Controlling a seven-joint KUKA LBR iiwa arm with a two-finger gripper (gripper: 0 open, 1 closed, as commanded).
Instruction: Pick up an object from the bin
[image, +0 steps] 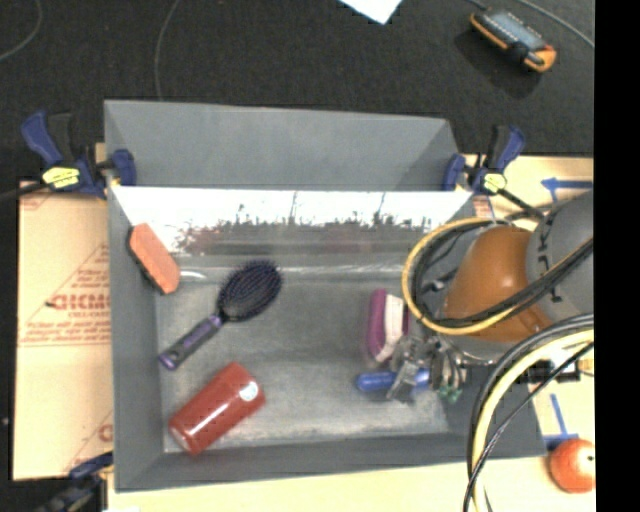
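My gripper (408, 375) is low at the right side of the bin, its metal fingers down on a small blue thing (374, 381) that lies on the floor there; whether that thing is between the fingers I cannot make out. Just behind the gripper a purple and white thing (381, 322) lies on the bin floor.
A dark purple hairbrush (228, 308) lies in the bin's middle left. A red cylinder (216, 407) rests at the front left. An orange block (154, 258) leans in the back left corner. The arm's orange cover and cables hang over the right rim.
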